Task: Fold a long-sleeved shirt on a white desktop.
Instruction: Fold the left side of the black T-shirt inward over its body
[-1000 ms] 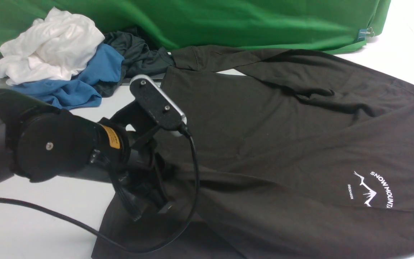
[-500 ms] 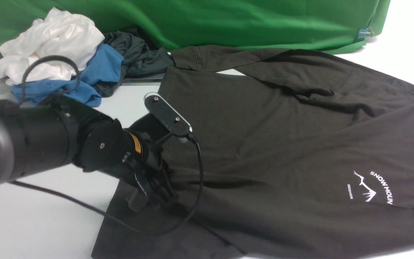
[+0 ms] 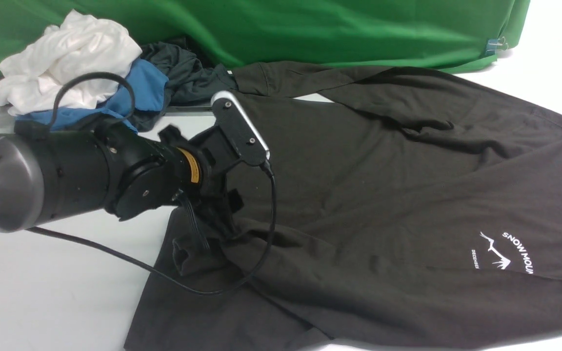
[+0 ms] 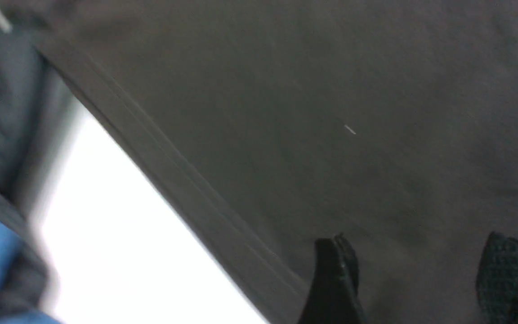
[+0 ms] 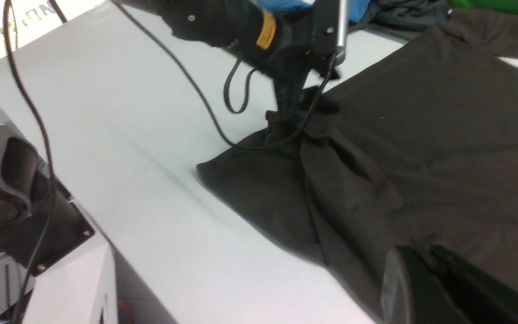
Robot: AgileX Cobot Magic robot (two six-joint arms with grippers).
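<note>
The dark long-sleeved shirt [image 3: 383, 195] lies spread on the white desktop [image 3: 56, 292], its white mountain logo [image 3: 500, 251] at the right. One sleeve is folded across the body and its cuff [image 3: 186, 251] lies near the hem. My left gripper [image 3: 222, 214] hovers just above that sleeve. In the left wrist view this gripper [image 4: 414, 238] is open, with only flat shirt fabric [image 4: 331, 112] beneath. My right gripper [image 5: 421, 254] is out of the front view. It is shut on shirt fabric and held high above the table.
A pile of white [image 3: 66, 58], blue [image 3: 115, 112] and dark grey [image 3: 183, 73] garments sits at the back left, before a green cloth [image 3: 310, 29]. The left arm's black cable [image 3: 115, 258] trails over the desktop. A camera mount [image 5: 11, 189] stands past the table edge.
My left gripper has opened and let go of the sleeve, then come down a little and moved back towards the pile. The cuff now rests on the shirt near the hem.
</note>
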